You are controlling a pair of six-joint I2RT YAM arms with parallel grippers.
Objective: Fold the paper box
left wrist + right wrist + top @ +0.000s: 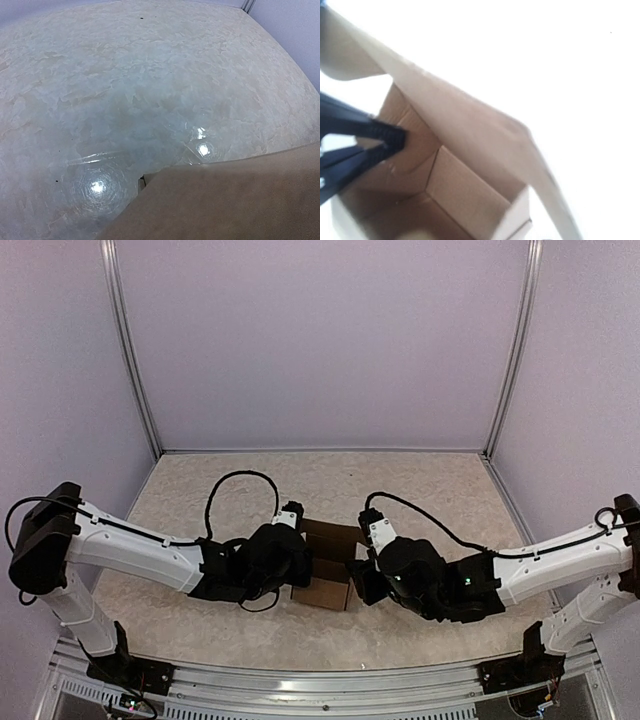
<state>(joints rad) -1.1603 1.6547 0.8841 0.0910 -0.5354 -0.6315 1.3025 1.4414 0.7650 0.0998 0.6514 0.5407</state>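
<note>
The open paper box (328,565) stands on the tabletop (420,490), between both sets of fingers. We see the right fingers (375,130) half open, at one of its walls. The left fingers (297,558) sit just beside the opposite wall; we cannot tell their spread.

left gripper (299,568) low, reaching inward | right gripper (356,578) low, reaching inward, opposite

Paper box (330,585) half hidden between the arms; blurred and edge-cropped in both wrist views; jaws' state unclear.
</note>
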